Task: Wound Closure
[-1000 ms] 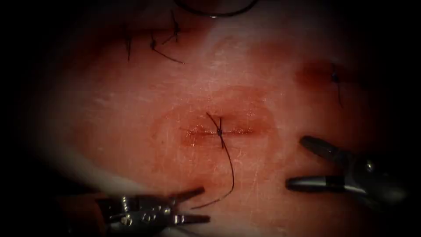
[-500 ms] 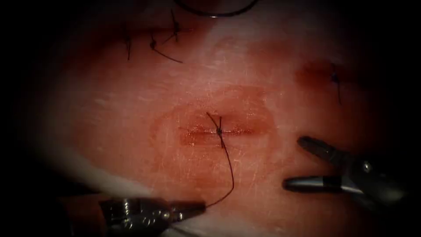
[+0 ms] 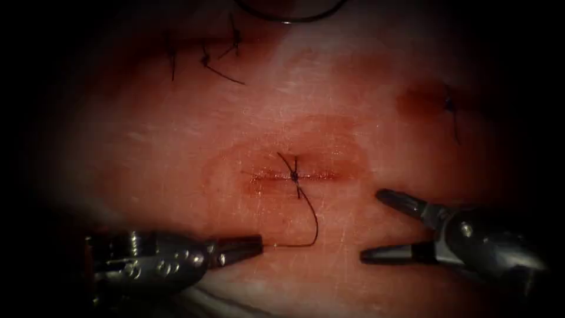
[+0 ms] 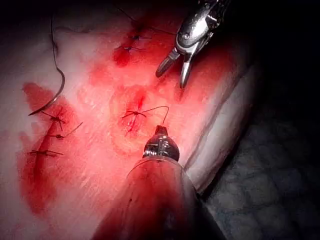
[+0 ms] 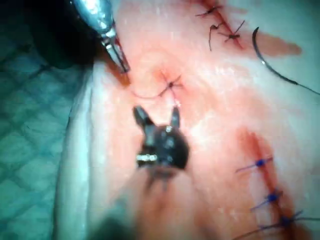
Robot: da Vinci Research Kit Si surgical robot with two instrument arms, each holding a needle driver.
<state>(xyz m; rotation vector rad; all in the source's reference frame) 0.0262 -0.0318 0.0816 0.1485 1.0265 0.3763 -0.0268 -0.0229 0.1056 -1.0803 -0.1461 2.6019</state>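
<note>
A tied stitch with its knot (image 3: 294, 175) sits across the middle of the short cut (image 3: 268, 176) in the tissue (image 3: 176, 147). Its long thread tail (image 3: 315, 221) curves down from the knot and then left into my left tool (image 3: 259, 243), whose jaws are shut on the tail's end. The same grip shows in the left wrist view (image 4: 161, 131). My right tool (image 3: 371, 225) stands open, holding nothing, to the right of the tail and below the cut's right end; its spread jaws face the knot (image 5: 170, 85) in the right wrist view. The curved needle (image 3: 288, 16) lies free on the far tissue.
Older tied stitches with cut ends sit at the far left (image 3: 206, 59) and far right (image 3: 450, 106). Red fluid (image 3: 329, 141) stains the tissue around the cut. The tissue's pale near edge (image 3: 235, 297) runs under the left tool.
The left tool's jaws closed on the thread tail's end, then moved up and left, drawing the tail sideways. The right tool shifted left toward the tail, jaws still open.
</note>
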